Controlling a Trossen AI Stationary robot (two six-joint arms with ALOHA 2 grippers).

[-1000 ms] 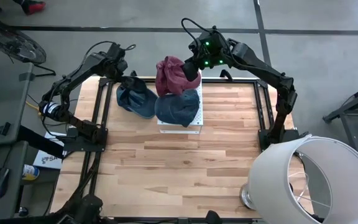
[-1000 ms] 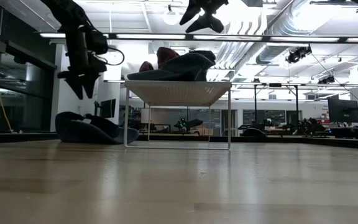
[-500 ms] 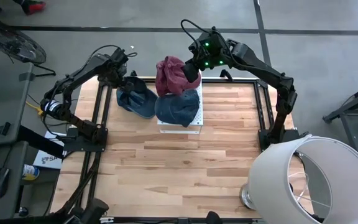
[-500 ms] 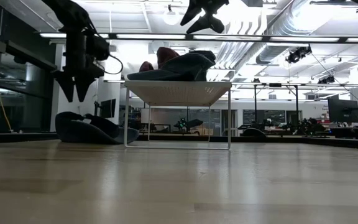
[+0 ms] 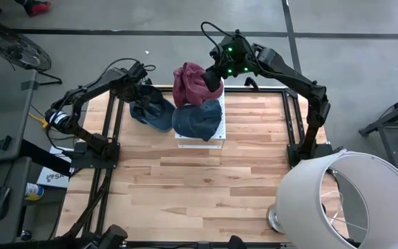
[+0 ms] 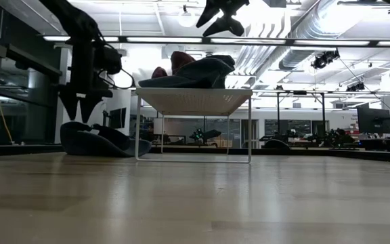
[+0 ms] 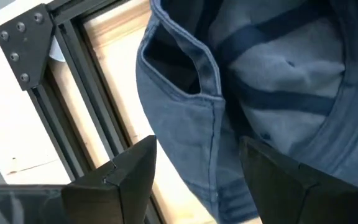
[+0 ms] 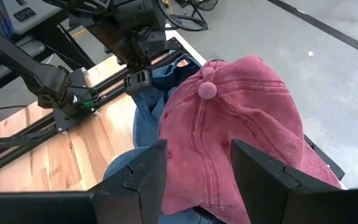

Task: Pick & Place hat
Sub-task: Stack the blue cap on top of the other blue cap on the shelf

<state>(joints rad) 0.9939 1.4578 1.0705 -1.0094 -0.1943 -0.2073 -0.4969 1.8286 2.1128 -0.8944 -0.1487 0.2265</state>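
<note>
Plank table (image 5: pixel 185 180), grey floor; left gripper (image 6: pixel 78 108) spread over blue hat (image 5: pixel 150 111); right gripper (image 6: pixel 220 19) seemingly spread.

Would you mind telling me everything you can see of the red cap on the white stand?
The red cap is faded, washed-looking cloth, sewn in panels meeting at a cloth button on its crown. It sits crown up at the far edge of the white stand, hanging partly past that edge, and leans against a blue cap beside it. The right gripper hovers just above with jaws open to either side, not gripping it.
</note>
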